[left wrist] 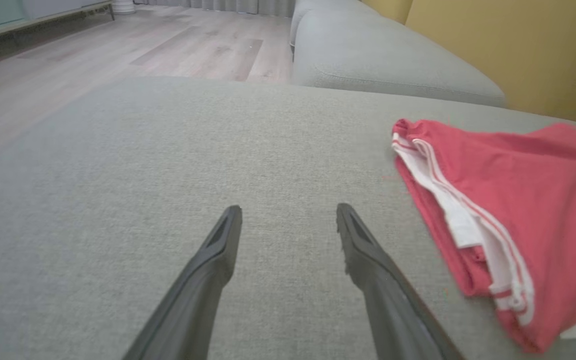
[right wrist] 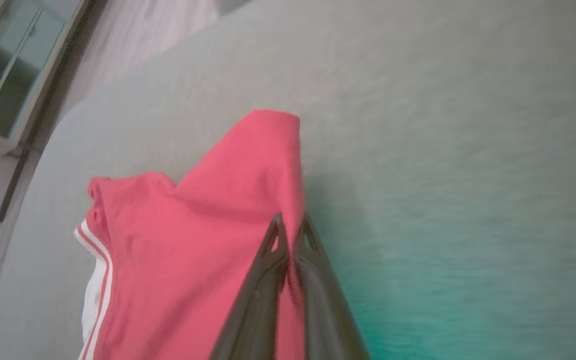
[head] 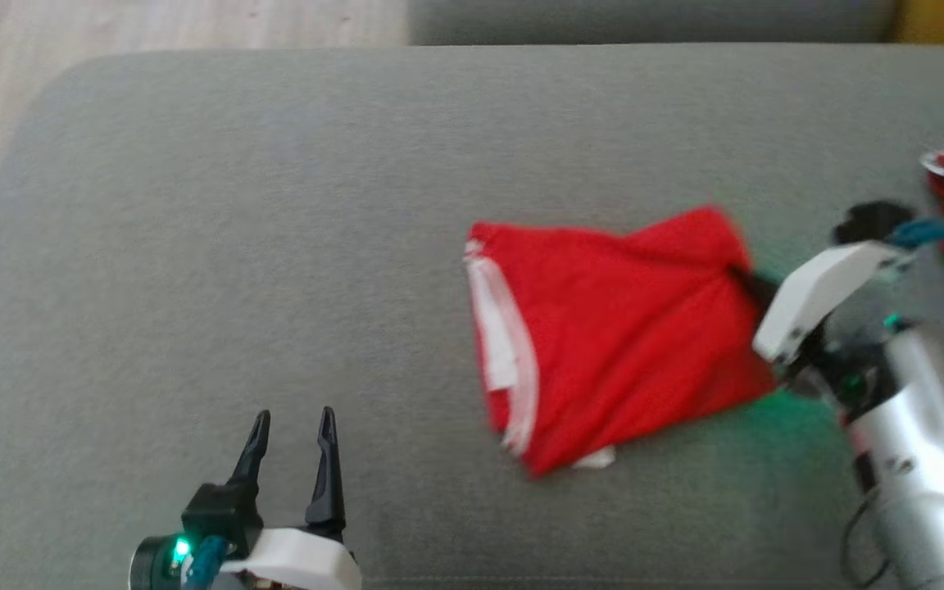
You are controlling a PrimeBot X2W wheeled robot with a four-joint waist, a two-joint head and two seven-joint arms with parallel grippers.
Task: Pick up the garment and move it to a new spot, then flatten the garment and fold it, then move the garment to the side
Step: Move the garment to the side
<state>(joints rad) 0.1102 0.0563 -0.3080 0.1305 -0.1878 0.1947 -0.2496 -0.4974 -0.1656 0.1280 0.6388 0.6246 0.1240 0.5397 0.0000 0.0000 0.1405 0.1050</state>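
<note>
The right tool [right wrist: 290, 222] is pressed together, pinching an edge of the red garment [right wrist: 193, 240], which lies ahead and to its left on the grey sofa [right wrist: 443, 125], while the left tool [head: 293, 414], spread and empty, has the garment off to its right.

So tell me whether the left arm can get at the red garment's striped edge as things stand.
Probably yes: bare cushion lies between the open left gripper and the striped edge, and the right gripper pinches the opposite corner of the garment.
</note>
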